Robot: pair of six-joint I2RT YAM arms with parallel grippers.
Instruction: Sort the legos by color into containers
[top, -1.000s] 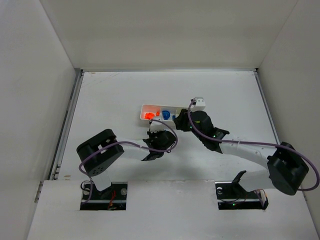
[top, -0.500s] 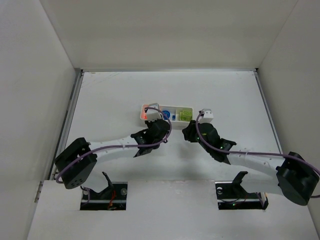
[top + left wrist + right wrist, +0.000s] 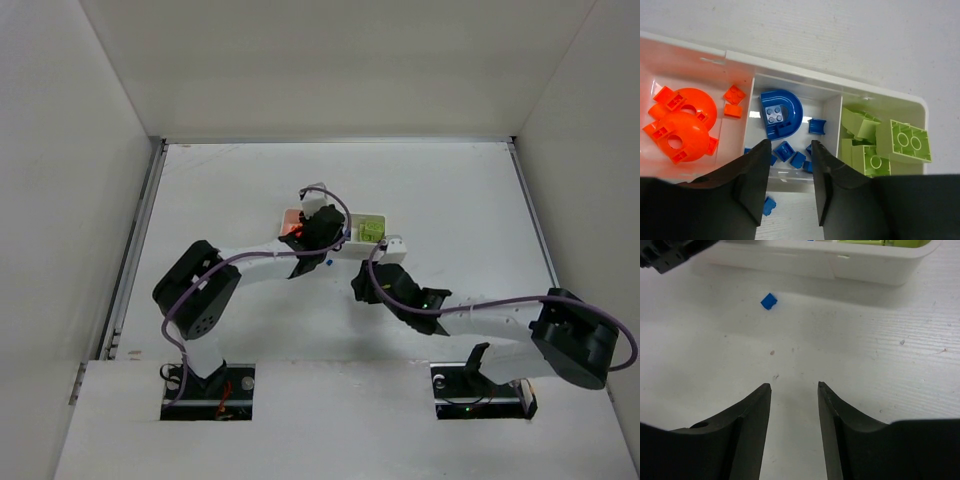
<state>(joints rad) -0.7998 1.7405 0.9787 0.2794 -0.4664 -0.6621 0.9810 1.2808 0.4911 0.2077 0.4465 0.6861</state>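
The long white tray [image 3: 790, 59] has three compartments: orange pieces [image 3: 681, 121] on the left, blue pieces [image 3: 781, 114] in the middle, lime-green bricks [image 3: 890, 142] on the right. My left gripper [image 3: 791, 144] is open and empty above the middle compartment's near wall. One small blue lego [image 3: 769, 301] lies on the table just in front of the tray; it also shows in the left wrist view [image 3: 768, 205]. My right gripper [image 3: 794, 385] is open and empty, low over the table, short of that blue lego. The tray [image 3: 372, 217] is partly hidden by the left arm.
White enclosure walls stand on the left, right and back. The tray's near wall [image 3: 815, 262] runs across the top of the right wrist view. The two grippers [image 3: 318, 228] [image 3: 362, 283] are close together near the tray.
My left gripper has moved forward over the tray's middle compartment. My right gripper has pulled back from the tray toward the near side and lowered over the table.
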